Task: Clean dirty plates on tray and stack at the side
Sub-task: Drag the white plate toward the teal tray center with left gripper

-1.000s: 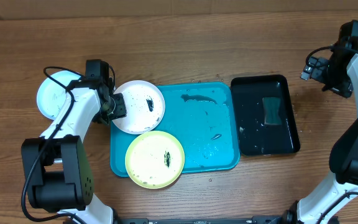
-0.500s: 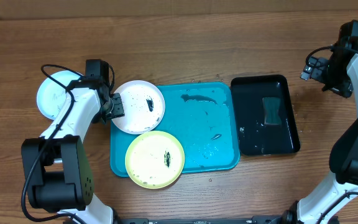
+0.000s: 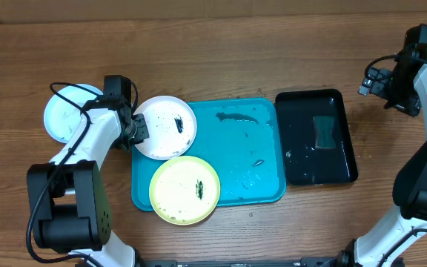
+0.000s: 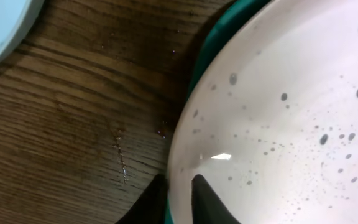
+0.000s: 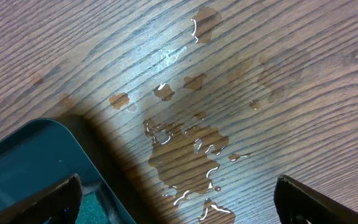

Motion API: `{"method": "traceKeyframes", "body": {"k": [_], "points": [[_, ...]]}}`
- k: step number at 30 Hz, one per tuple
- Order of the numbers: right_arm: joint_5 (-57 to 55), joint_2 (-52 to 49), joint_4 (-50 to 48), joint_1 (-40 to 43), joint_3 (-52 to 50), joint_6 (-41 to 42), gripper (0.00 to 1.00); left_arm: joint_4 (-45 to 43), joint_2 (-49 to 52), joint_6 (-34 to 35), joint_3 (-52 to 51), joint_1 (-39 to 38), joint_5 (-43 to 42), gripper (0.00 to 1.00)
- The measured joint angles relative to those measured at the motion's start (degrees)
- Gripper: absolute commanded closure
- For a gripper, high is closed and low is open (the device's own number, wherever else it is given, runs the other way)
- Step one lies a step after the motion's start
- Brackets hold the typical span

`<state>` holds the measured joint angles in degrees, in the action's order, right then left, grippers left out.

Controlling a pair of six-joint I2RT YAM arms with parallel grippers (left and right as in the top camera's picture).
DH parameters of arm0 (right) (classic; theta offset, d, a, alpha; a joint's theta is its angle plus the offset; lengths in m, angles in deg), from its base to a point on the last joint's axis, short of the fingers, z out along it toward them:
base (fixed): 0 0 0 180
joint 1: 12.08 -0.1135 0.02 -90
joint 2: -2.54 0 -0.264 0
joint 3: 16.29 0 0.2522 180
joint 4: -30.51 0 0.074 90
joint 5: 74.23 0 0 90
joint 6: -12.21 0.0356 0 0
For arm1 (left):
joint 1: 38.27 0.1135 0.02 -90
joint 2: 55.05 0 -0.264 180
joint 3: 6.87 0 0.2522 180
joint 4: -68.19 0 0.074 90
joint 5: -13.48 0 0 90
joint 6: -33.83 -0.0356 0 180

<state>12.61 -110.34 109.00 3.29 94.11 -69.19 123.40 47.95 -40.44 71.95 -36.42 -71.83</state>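
The turquoise tray (image 3: 247, 194) lies mid-table. A white plate (image 3: 167, 136) with dark specks rests on its far-left corner, overhanging the rim. My left gripper (image 3: 134, 128) is closing on this plate's left edge; the left wrist view shows the fingers (image 4: 180, 198) either side of the speckled rim (image 4: 278, 124). A pale yellow plate (image 3: 176, 189) with a dark smear sits on the tray's near-left corner. A pale mint plate (image 3: 64, 115) lies on the table at the far left. My right gripper (image 3: 373, 81) is open and empty, high at the far right.
A glossy black tray (image 3: 316, 152) holding a green sponge (image 3: 323, 131) stands right of the turquoise tray. Water puddles (image 5: 191, 146) lie on the wood beside the black tray's corner (image 5: 36, 168). Dark smears and droplets sit on the turquoise tray's floor.
My left gripper has shifted very slightly while closing on the white plate's edge. The right arm has not moved.
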Motion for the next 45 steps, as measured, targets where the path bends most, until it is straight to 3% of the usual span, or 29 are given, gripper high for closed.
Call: {"method": "traceKeyframes", "body": {"k": [5,21,31,33,35,37,45], "points": [[-0.02,0.00,0.02,0.00,0.00,0.00,0.00,-1.05,0.00,0.52,0.00,0.00,-2.54,0.96],[0.02,0.00,0.00,0.02,0.00,-0.02,0.00,-4.98,0.00,0.79,-0.02,-2.03,-15.32,0.96],[0.02,0.00,0.02,0.00,0.00,0.00,0.00,-10.08,0.00,0.83,-0.09,-9.25,-17.16,0.96],[0.00,0.00,0.00,0.00,0.00,0.00,0.00,-11.08,0.00,0.83,-0.09,-10.10,-17.16,0.93],[0.00,0.00,0.02,0.00,0.00,-0.02,0.00,-11.93,0.00,0.76,-0.09,-10.82,-17.14,0.79],[-0.02,0.00,0.00,0.00,0.00,0.02,0.00,-12.90,0.00,0.96,-0.09,-11.15,-16.74,0.74],[-0.02,0.00,0.00,0.00,0.00,-0.02,0.00,-14.49,0.00,1.22,-0.09,-11.15,-15.39,0.73]]}}
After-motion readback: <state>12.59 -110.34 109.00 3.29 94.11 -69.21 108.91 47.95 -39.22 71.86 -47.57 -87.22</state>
